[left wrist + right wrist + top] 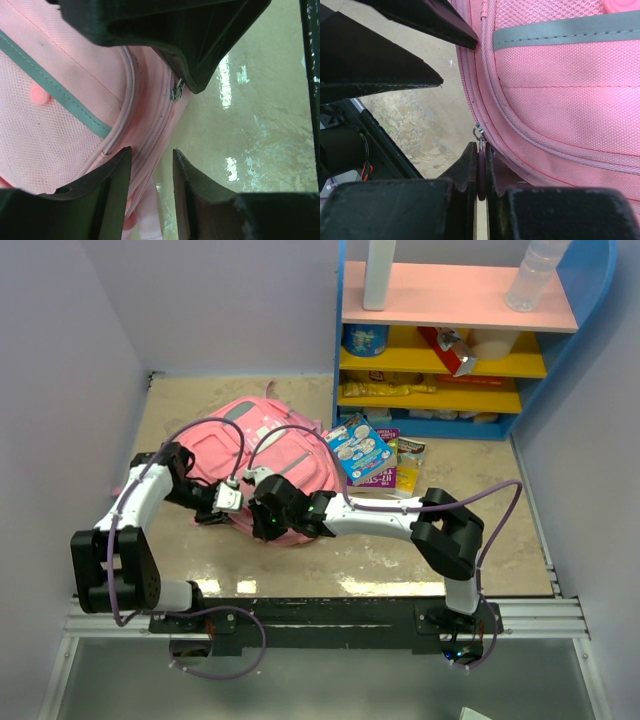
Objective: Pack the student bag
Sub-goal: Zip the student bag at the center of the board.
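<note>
The student bag (285, 445) is a large pink backpack lying flat on the table, with its near edge toward the arms. My right gripper (480, 146) is shut on the dark pink zipper pull (481, 172), just below the metal slider (479, 132) on the bag's rim (560, 90). In the top view this gripper (262, 512) sits at the bag's near edge. My left gripper (151, 150) is open, and the zipped edge of the bag (60, 125) runs between its fingers. It (226, 498) stands close beside the right gripper, on its left.
A blue picture book (358, 448) and other flat packets lie right of the bag. At the back right stands a blue, yellow and pink shelf (440, 370) holding snacks and a clear bottle (535, 275). Lilac walls close in the left, back and right sides.
</note>
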